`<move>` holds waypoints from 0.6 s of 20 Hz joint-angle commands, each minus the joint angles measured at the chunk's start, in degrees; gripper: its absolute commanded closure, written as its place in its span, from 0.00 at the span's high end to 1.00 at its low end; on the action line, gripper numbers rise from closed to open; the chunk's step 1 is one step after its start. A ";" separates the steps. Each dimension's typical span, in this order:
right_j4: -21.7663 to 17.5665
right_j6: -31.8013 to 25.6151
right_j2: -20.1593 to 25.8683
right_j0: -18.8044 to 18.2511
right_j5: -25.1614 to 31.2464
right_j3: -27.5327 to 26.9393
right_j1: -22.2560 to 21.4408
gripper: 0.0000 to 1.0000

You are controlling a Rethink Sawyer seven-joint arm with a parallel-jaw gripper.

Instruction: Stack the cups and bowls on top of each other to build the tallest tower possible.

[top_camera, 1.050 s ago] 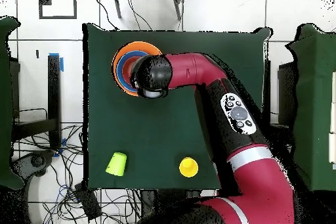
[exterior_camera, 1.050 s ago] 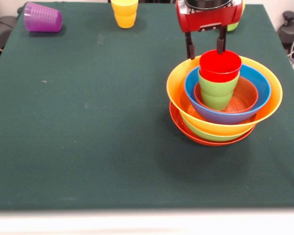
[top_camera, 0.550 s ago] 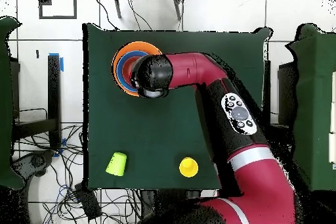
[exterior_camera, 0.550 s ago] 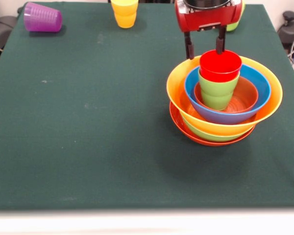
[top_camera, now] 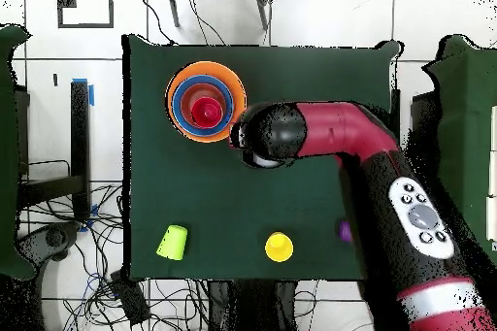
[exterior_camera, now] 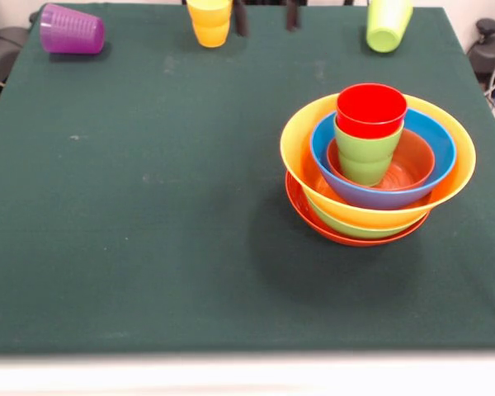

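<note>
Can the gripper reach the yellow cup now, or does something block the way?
Probably yes. The yellow cup stands alone on open cloth, and the gripper, jaws apart, hangs some way off from it. The purple cup and the tower are well away.

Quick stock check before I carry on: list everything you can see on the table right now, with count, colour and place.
Bowls: five, nested in one pile at the table's right side in the front view. From the bottom: red-orange, green, large orange-yellow, blue, small orange innermost.
Stacked cups: two, a red cup sitting in a light green cup, upright inside the small orange bowl.
Purple cup: one, lying on its side, far left corner.
Yellow cup: one, far edge, left of centre, cut off by the picture's top.
Loose light green cup: one, far edge, right.
Table: one, dark green cloth.
Arm: red and black, over the table beside the pile in the overhead view.
Gripper: two dark tips at the front view's top edge, apart, holding nothing.
</note>
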 commanded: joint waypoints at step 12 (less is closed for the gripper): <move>-16.58 2.22 -5.34 -6.04 -22.51 27.95 -6.31 1.00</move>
